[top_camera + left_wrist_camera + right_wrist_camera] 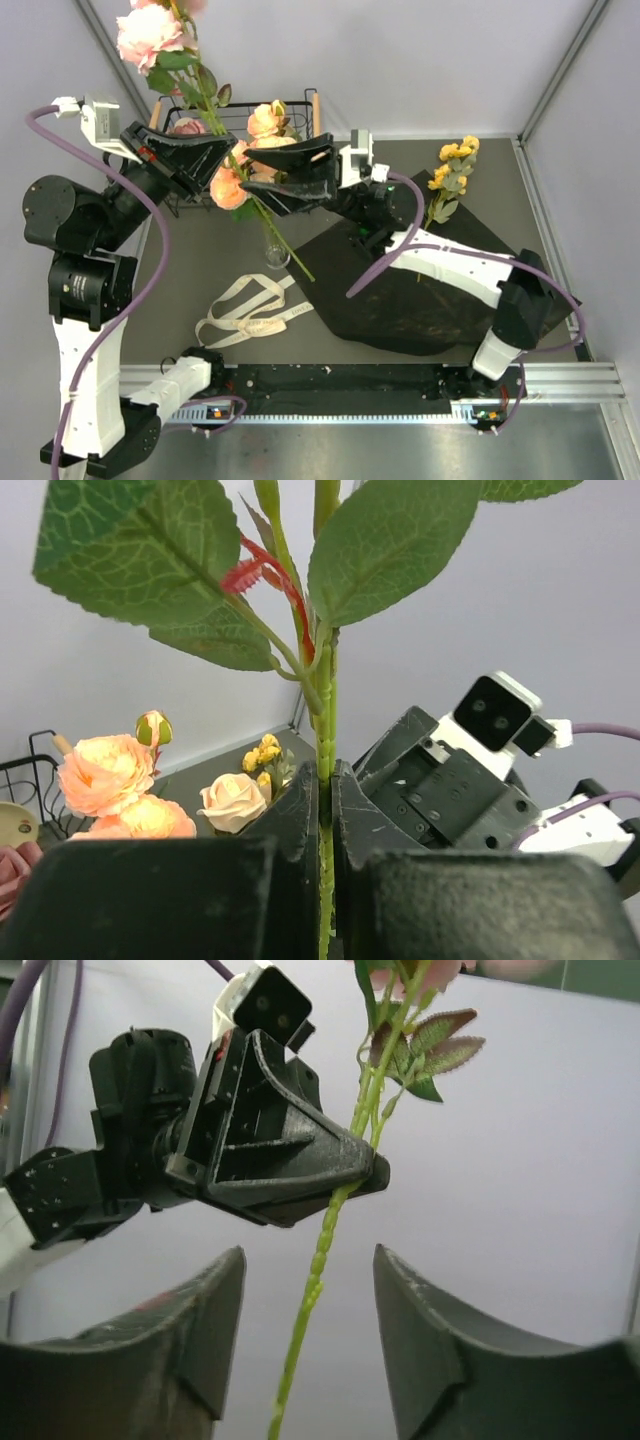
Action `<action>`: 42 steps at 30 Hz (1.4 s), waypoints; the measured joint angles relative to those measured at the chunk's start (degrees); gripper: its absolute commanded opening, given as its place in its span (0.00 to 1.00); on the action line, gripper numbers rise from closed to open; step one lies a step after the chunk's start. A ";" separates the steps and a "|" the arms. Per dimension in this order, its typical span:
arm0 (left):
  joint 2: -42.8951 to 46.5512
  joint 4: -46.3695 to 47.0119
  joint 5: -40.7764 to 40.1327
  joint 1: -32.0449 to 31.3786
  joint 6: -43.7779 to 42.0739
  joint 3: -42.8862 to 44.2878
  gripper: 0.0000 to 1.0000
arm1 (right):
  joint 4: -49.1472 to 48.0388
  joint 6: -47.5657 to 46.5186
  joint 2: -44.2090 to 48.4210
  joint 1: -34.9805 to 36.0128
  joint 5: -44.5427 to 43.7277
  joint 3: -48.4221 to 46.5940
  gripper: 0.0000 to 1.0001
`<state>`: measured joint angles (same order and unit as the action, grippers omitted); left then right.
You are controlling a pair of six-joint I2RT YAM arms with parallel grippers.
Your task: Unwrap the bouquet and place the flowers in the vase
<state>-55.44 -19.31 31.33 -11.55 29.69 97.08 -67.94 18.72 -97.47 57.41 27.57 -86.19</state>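
My left gripper [228,165] is shut on the green stem [325,810] of a tall pink rose [150,35] and holds it up over the table. In the left wrist view the left gripper [325,770] has its jaws pressed on the stem. My right gripper [262,190] stands just below, and in its own wrist view the right gripper [310,1252] is open, with the stem [318,1270] hanging free between its fingers. The clear glass vase [277,255] stands under the stem's lower end. Black wrapping paper [420,290] lies spread flat. Peach flowers [265,120] rest by the basket.
A black wire basket [250,108] stands at the back behind the grippers. The cream ribbon [250,310] lies loose at the near left. A yellow sprig [450,180] lies at the back right beside the paper. Walls close in on three sides.
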 measured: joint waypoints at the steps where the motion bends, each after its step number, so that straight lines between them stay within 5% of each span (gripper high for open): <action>1: 0.11 -0.04 0.50 -0.04 -0.61 0.02 0.00 | 0.48 -0.07 1.66 0.11 -0.57 2.03 0.63; 11: 2.29 -2.08 5.99 -0.04 -11.08 1.53 0.00 | 12.44 -5.62 22.05 0.24 -6.29 20.90 0.74; 22: 5.20 0.52 6.45 -0.09 -19.82 0.52 0.00 | 24.94 -13.90 25.70 0.13 -8.98 33.20 0.59; 32: 5.35 2.97 5.16 -0.09 -23.30 -1.11 0.00 | 7.13 -15.26 5.03 -0.79 -16.41 44.65 0.84; 42: 6.64 6.12 3.69 -0.09 -24.85 -5.38 0.00 | -3.39 -18.49 -18.58 -2.64 -21.88 31.34 0.91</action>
<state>-48.80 -13.19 35.03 -11.64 4.84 91.70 -71.33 0.23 -116.05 54.76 5.69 -54.85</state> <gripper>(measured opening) 0.038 0.905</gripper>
